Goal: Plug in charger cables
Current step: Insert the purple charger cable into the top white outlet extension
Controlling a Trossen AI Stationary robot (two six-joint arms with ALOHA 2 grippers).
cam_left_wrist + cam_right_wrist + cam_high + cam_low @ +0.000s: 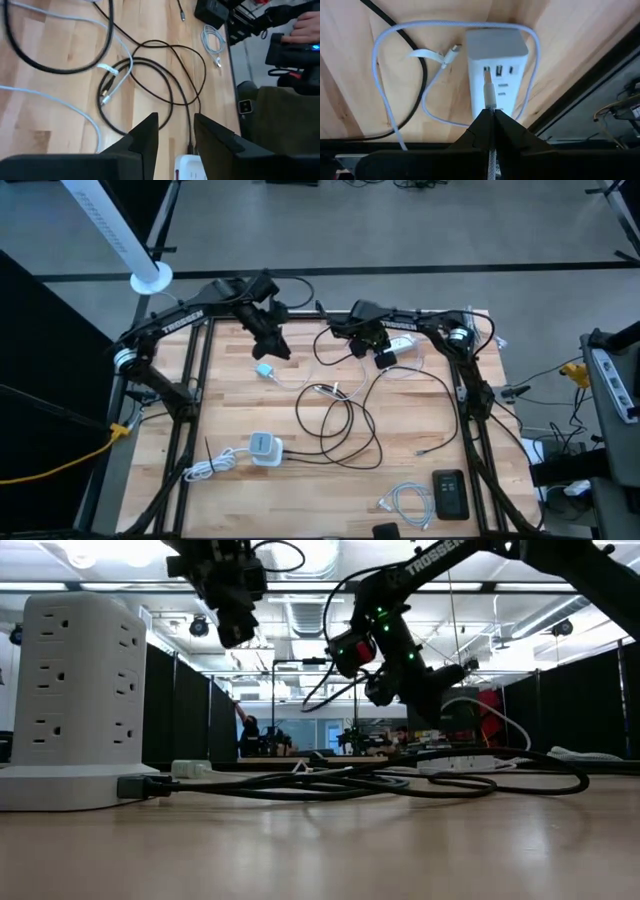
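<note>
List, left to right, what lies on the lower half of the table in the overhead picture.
Bundled white cord → white outlet tower → looped black cable → coiled white cable → black device.

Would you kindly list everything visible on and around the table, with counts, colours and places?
Long black cable: one, looped mid-table.
Braided white cable: one, curving around the charging block, its plug held at the block's ports.
Coiled white cable: one, near right corner.
White multi-port charging block: one, far right edge.
White outlet tower: one, near left.
Small light-blue adapter: one, far left.
Black flat device: one, near right.
Wooden table: one, light.
Person's hand: one, beyond the table.
Left gripper: open, above the table.
Right gripper: shut on the plug.
</note>
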